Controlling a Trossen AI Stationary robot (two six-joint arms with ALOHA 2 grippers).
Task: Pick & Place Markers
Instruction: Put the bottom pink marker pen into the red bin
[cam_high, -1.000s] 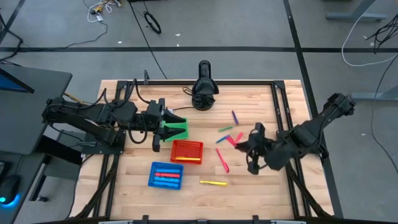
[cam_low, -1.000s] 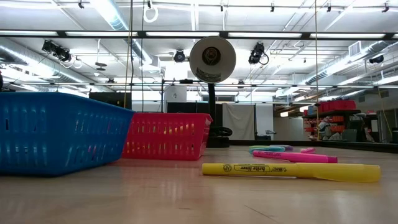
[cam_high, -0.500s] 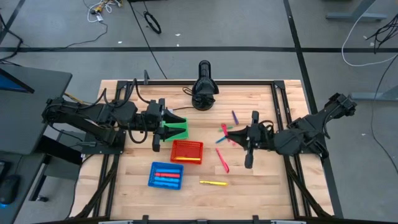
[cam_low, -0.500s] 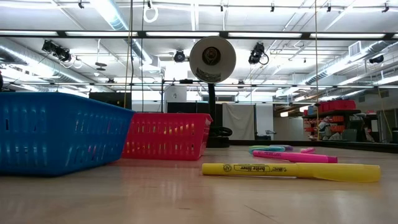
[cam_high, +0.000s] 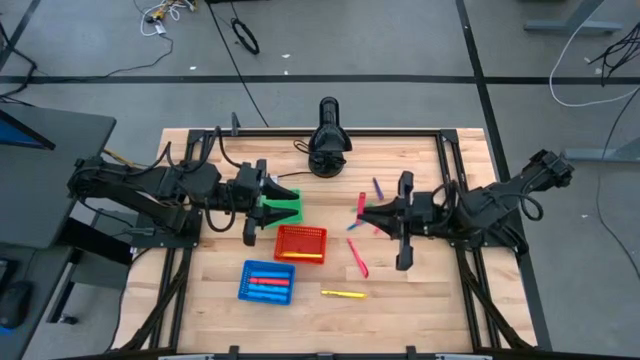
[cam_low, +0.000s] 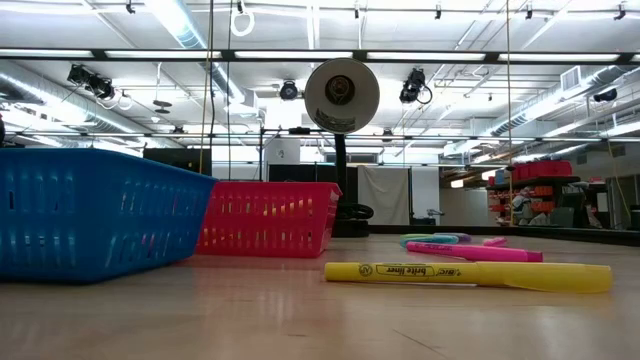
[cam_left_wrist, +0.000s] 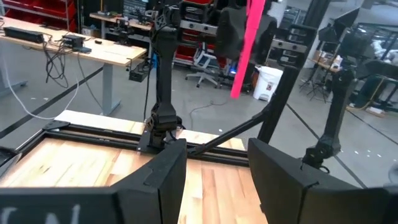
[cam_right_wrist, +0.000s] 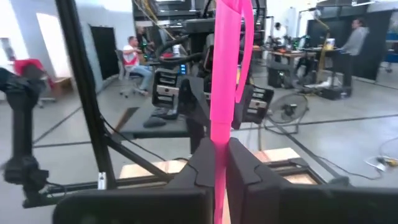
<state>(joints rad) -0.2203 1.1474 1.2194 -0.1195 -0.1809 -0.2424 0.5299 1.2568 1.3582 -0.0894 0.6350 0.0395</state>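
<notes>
My right gripper (cam_high: 367, 212) is right of the table's middle, above the boards, and is shut on a pink marker (cam_high: 361, 203). The marker also shows in the left wrist view (cam_left_wrist: 244, 51). Other markers lie on the table: a pink one (cam_high: 357, 257), a yellow one (cam_high: 343, 294) and a purple one (cam_high: 378, 188). My left gripper (cam_high: 276, 202) is open and empty over the green basket (cam_high: 288, 209). The blue basket (cam_high: 267, 282) holds several markers. My right gripper pinches the pink marker's lower part (cam_right_wrist: 219, 146) between its two fingers (cam_right_wrist: 200, 167). The fingers are level and point toward the table's left, across the marker. The marker stands upright above them, lifted clear of the table.
A red basket (cam_high: 300, 243) stands between the green and the blue one. A black desk lamp is at the table's far middle. Black frame rails (cam_high: 448, 170) run along the table's sides. Bare boards (cam_high: 420, 310) lie at the near right.
My right gripper has risen from the cluster of markers with the pink marker and gone toward the table's left and a little toward the far edge. It has turned from slanting down to level. The marker is lifted clear and now stands upright.
</notes>
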